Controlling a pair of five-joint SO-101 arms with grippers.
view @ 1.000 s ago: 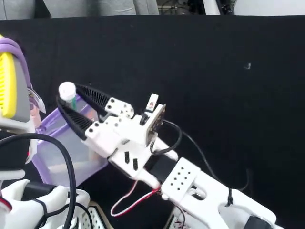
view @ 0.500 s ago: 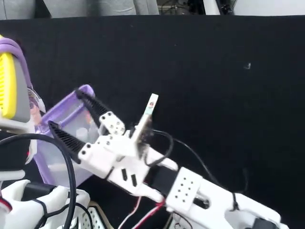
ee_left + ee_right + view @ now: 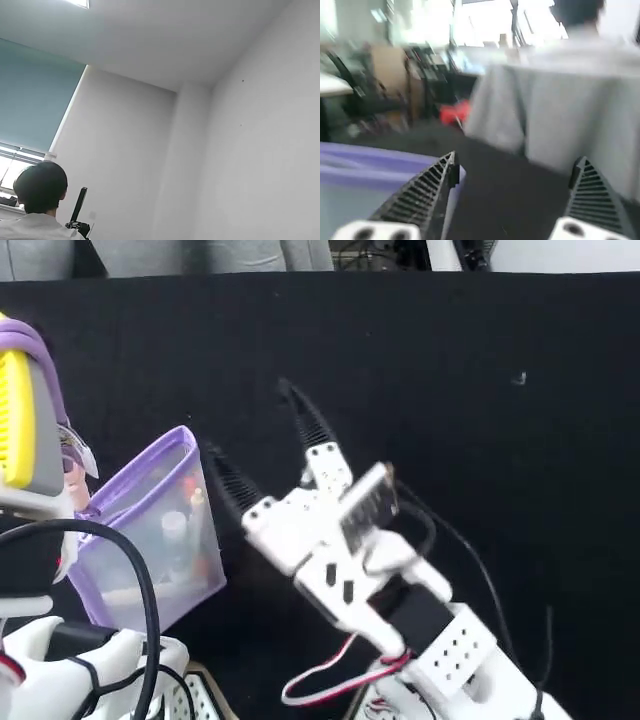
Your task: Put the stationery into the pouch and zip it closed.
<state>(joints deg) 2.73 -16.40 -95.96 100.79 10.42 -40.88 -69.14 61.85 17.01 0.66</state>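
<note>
So the pouch sits near the left edge of the desk, on the side closest to the arms. It's propped up at a tilt with its mouth open and facing up. My guess is that's on purpose, so things can be dropped straight in. I can't tell what's holding it up at its far left end.

You can see the stationery through the wall: a white stick shape and a couple of orange bits, resting low inside.

The right arm is just beside the pouch, not touching it. The right jaws are spread wide with nothing between them. In the right wrist view the 2 fingers frame the pouch rim on one side and bare desk on the other. As for the left jaws, I honestly can't tell from these shots.

Materials:
- **Pouch:** clear, soft-looking plastic with a lilac band along the rim. It looks floppy, so I'd expect it to sag or slide when the zip gets tugged.
- **Fingers:** black, ribbed and tapering to points, on a white plastic body.
- **Desk:** covered in matte black cloth.

The zip is not closed yet, and that looks like the main job left.
</note>
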